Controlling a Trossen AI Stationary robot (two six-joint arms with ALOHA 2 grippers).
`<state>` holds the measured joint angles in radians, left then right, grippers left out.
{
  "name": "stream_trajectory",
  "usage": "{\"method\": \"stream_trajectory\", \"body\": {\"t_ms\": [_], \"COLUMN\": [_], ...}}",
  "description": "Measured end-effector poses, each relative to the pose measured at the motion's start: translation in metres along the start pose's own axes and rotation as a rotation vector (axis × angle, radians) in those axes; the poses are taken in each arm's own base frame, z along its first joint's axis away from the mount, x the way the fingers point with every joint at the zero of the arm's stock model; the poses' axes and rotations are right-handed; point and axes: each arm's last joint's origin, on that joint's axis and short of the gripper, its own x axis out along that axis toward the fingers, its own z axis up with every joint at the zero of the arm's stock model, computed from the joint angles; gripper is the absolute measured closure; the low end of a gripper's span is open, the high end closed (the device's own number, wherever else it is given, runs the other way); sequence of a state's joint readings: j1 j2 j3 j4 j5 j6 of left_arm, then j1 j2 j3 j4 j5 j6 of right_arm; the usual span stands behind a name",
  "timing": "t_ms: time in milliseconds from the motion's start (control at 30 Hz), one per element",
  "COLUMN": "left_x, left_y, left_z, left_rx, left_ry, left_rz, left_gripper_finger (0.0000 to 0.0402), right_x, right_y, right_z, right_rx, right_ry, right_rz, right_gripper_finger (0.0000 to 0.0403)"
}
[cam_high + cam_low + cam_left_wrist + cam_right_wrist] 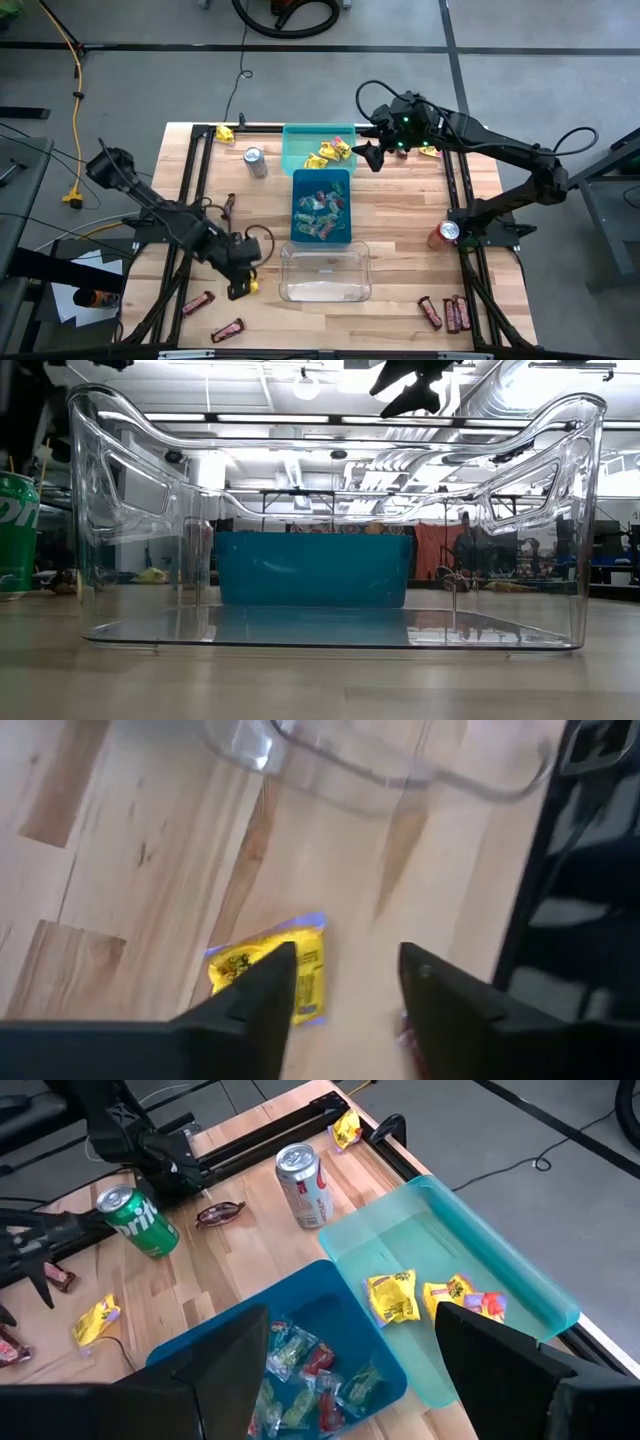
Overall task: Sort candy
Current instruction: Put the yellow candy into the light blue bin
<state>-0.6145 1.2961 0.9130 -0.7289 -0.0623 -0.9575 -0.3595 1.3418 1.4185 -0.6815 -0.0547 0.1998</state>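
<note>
1. Wooden table [400,210] carrying clear bin [325,272], blue bin [321,205], teal bin [320,148].
2. Right gripper [372,152] spread, hovering beside teal bin.
3. Left gripper [345,982] spread above yellow candy [270,968] beside clear bin; probably pickup step: lower, pinch.

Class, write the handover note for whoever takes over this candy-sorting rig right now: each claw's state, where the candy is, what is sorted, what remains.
Left claw: open, low over the table beside the clear bin, a loose yellow packet at its fingertips, not gripped.
Right claw: open, empty, above the teal bin.
Done: yellow packets in the teal bin; mixed green and red sweets in the blue bin. Clear bin empty.
Left: dark bars at the table's near right, more bars near left, yellow packets at both far corners, plus the one under the left claw.
</note>
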Motion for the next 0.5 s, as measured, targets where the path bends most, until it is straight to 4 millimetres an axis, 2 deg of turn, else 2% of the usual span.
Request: {"method": "stream_trajectory", "body": {"t_ms": [200,333,500], "left_x": [0.029,0.050,0.070], "left_y": [-0.010,-0.009,-0.008], "left_z": [-0.007,-0.015,-0.021], "left_rx": [0.169,0.232,0.201], "left_ry": [0.075,0.132,0.179], "left_rz": [0.085,0.191,0.261], "left_gripper_finger": [0.0168,0.0158,0.0159], "right_x": [0.000,0.000,0.000], "right_y": [0.000,-0.001,-0.001], "right_z": [-0.001,-0.002,-0.003], "right_rx": [0.001,0.002,0.003], "right_ry": [0.009,0.026,0.036], "right_rz": [-0.002,-0.005,-0.010], "right_gripper_finger": [0.0121,0.0121,0.0121]}}
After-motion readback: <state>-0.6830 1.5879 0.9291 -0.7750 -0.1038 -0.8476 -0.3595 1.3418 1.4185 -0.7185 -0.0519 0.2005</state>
